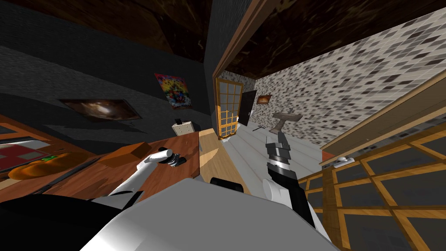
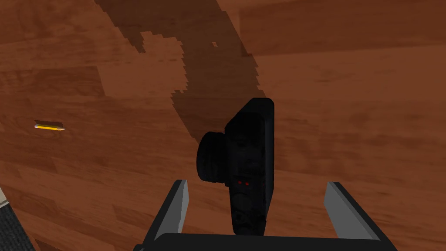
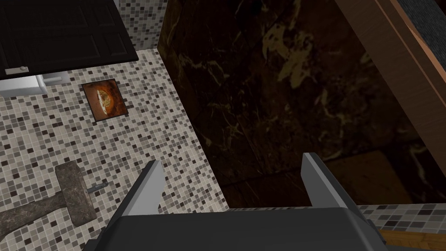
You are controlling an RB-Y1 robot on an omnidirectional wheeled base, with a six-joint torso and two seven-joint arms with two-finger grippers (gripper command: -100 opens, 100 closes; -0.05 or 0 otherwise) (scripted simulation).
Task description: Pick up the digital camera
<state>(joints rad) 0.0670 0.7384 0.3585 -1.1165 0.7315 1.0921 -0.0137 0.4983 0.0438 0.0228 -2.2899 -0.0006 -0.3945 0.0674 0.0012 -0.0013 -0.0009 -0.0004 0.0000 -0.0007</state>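
Task's thing: the digital camera (image 2: pixel 244 170), black, is on the brown wooden table (image 2: pixel 348 109), between the two fingers (image 2: pixel 179 205) of my left gripper (image 2: pixel 258 184).
Its pose: the thin body runs along the line of my gripper, and the round lens sticks out sideways toward one finger.
Left hand: released. The fingers are spread wide and both are apart from the camera, so I grasp nothing yet.
Why so wide: I judge the opening must take the body and the lens together, because the fingers would close on the front and the back.
Where I work: in the head view, my left arm reaches over the table, a little left of the centre of the frame.
Shadow: the dark shadow (image 2: pixel 209 78) of my arm lies on the wood beyond the camera, so I think my hand is close above the surface.
Right hand: the right gripper (image 3: pixel 233 159) is released too and holds nothing. In the head view it is lifted up, right of the centre, away from the table, and I think it only waits.
Other thing: a yellow pencil (image 2: pixel 49 127) is well apart from the camera.
Writing: I can read no brand or label on the camera, only two small red dots.
Risk: the finger on the lens side may touch first and push the camera.
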